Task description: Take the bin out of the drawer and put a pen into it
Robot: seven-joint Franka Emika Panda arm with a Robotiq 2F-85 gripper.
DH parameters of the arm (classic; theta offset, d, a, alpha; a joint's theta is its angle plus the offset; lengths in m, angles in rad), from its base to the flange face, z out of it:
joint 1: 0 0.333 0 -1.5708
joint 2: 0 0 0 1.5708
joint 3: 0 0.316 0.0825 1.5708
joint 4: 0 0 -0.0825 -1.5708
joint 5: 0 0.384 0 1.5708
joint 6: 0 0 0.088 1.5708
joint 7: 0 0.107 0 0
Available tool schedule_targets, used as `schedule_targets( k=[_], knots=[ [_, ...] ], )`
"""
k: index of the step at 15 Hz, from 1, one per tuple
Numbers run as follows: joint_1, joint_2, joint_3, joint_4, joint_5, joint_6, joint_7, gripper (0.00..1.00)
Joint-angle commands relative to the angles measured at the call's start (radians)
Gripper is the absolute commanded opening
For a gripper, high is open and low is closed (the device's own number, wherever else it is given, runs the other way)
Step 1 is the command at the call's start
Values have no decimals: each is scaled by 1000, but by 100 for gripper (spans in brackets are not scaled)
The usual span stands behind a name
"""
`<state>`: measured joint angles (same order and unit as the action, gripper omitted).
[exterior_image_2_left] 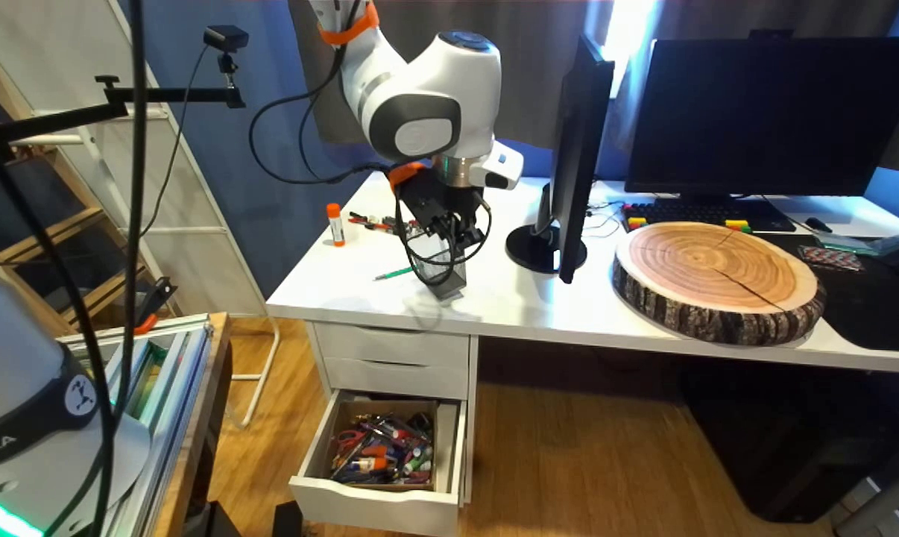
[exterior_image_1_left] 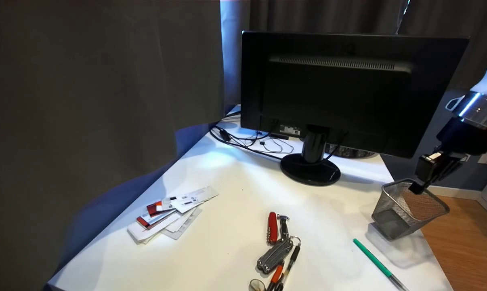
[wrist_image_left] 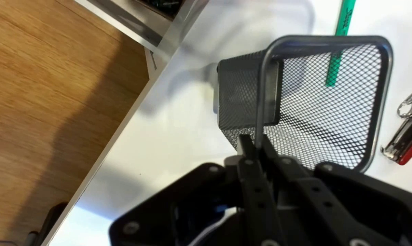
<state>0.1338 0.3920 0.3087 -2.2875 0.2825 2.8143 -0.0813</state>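
The bin, a dark grey wire-mesh cup with a square rim, shows in both exterior views [exterior_image_1_left: 403, 224] [exterior_image_2_left: 443, 286] and in the wrist view [wrist_image_left: 329, 118]. My gripper [wrist_image_left: 256, 143] is shut on one side of its rim, a finger on each side. The bin is tilted over the white desk near its edge, with a shadow below it. I cannot tell whether its base touches the desk. The bin looks empty. The gripper also shows in both exterior views [exterior_image_1_left: 418, 186] [exterior_image_2_left: 461, 240]. The green pen lies on the desk beside the bin [exterior_image_1_left: 373, 258] [exterior_image_2_left: 393, 274] [wrist_image_left: 344, 22].
A monitor [exterior_image_1_left: 348, 89] stands behind the bin. Red and silver tools [exterior_image_1_left: 273, 254] and other pens lie farther along the desk. A pile of cards [exterior_image_1_left: 171, 214] and a glue stick [exterior_image_2_left: 335, 226] are there too. The bottom drawer [exterior_image_2_left: 379, 507] is open, with stationery inside.
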Motion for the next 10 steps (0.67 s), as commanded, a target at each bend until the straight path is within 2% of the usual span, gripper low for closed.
schedule_targets(
  k=[1,2,3,5,10],
  knots=[
    [21,60,-17,75,-37,-51,38,2],
    [32,67,-28,82,-51,-58,48,5],
    [36,71,-35,91,-61,-66,54,31],
    [57,63,-56,95,-94,-72,72,37],
    [104,15,-56,114,-142,-96,101,72]
  ],
)
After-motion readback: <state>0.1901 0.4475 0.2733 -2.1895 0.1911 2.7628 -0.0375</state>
